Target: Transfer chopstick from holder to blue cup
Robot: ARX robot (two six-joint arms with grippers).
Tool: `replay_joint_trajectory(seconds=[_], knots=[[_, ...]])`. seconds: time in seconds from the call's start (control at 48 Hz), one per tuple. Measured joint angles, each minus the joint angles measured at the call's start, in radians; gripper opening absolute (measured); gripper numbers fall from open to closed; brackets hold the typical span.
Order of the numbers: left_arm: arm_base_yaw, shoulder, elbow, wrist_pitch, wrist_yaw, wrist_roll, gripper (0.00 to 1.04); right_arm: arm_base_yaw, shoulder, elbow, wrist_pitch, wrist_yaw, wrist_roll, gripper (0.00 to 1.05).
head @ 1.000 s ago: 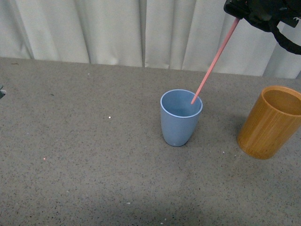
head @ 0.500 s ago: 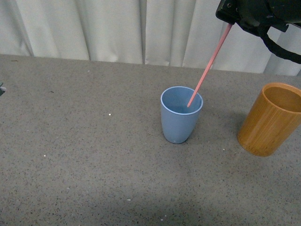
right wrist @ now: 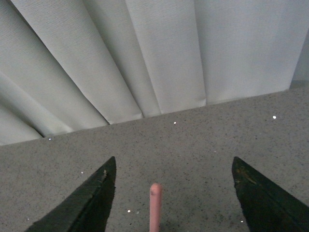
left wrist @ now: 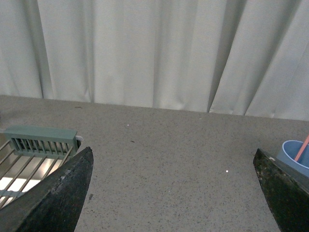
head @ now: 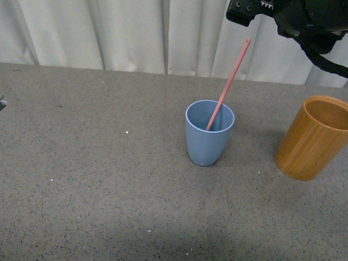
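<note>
The salmon-pink chopstick (head: 228,84) stands in the light-blue cup (head: 208,142) at the table's middle, leaning up and right, free of any grip. My right gripper (head: 255,8) is open just above its top end; in the right wrist view the stick's tip (right wrist: 155,205) shows between the spread fingers (right wrist: 91,203). The orange-brown bamboo holder (head: 312,140) stands empty at the right. My left gripper (left wrist: 174,193) is open and empty over bare table; the blue cup (left wrist: 294,155) with the stick (left wrist: 302,149) shows at that view's edge.
A white curtain (head: 136,32) hangs along the table's far edge. A grey-green wire rack (left wrist: 34,150) shows in the left wrist view beside the left gripper.
My right gripper has let go of the chopstick. The stick dropped deeper into the blue cup and now leans on its own.
</note>
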Motion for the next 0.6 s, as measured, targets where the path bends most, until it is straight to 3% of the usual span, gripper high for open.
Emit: replay_joint_trajectory(seconds=[0.146, 0.229, 0.271, 0.312, 0.375, 0.438, 0.521, 0.604], knots=[[0.000, 0.000, 0.000, 0.000, 0.000, 0.000, 0.98, -0.021, -0.080, -0.093, 0.079, -0.011, -0.058, 0.90], [0.000, 0.000, 0.000, 0.000, 0.000, 0.000, 0.98, -0.078, -0.188, -0.287, 0.385, -0.100, -0.238, 0.75], [0.000, 0.000, 0.000, 0.000, 0.000, 0.000, 0.98, -0.134, -0.286, -0.414, 0.487, -0.156, -0.316, 0.66], [0.000, 0.000, 0.000, 0.000, 0.000, 0.000, 0.98, -0.208, -0.419, -0.544, 0.497, -0.224, -0.364, 0.57], [0.000, 0.000, 0.000, 0.000, 0.000, 0.000, 0.98, -0.333, -0.646, -0.721, 0.397, -0.336, -0.399, 0.45], [0.000, 0.000, 0.000, 0.000, 0.000, 0.000, 0.98, -0.386, -0.843, -0.835, 0.252, -0.351, -0.410, 0.36], [0.000, 0.000, 0.000, 0.000, 0.001, 0.000, 0.98, -0.402, -1.327, -0.975, -0.169, -0.379, -0.423, 0.18], [0.000, -0.001, 0.000, 0.000, 0.000, 0.001, 0.98, -0.404, -1.627, -0.974, -0.368, -0.383, -0.431, 0.04]])
